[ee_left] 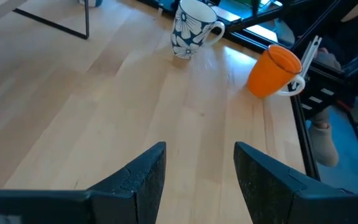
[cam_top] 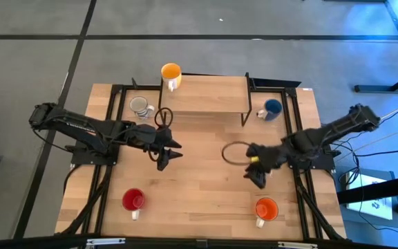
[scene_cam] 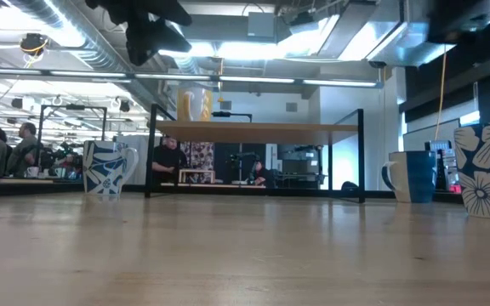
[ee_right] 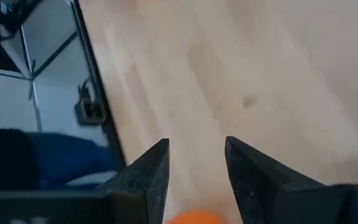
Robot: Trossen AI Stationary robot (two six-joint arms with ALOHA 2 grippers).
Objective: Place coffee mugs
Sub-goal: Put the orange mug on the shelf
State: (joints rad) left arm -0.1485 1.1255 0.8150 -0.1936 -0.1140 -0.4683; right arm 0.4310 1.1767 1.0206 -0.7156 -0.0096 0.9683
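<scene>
A yellow mug (cam_top: pixel 171 72) stands on the far left corner of a low shelf (cam_top: pixel 206 95). On the tabletop stand a white mug with blue marks (cam_top: pixel 140 106) (scene_cam: pixel 109 167), a dark blue mug (cam_top: pixel 273 108) (scene_cam: pixel 411 176), a red mug (cam_top: pixel 133 200) and an orange mug (cam_top: pixel 266 208) (ee_left: pixel 275 70). A white mug with blue flowers (ee_left: pixel 191 28) (scene_cam: pixel 487 170) stands upright near the right arm. My left gripper (cam_top: pixel 171 153) (ee_left: pixel 199 149) hangs open over the table's middle. My right gripper (cam_top: pixel 254 176) (ee_right: pixel 196 144) is open above bare wood, just far of the orange mug.
The shelf's black legs (cam_top: pixel 246 114) stand on the table's far half. Black frame rails (cam_top: pixel 297 187) run along the left and right edges. A loop of cable (cam_top: pixel 235 153) hangs from my right gripper. Bare wood (cam_top: pixel 199 200) lies between the red and orange mugs. People show in the room beyond.
</scene>
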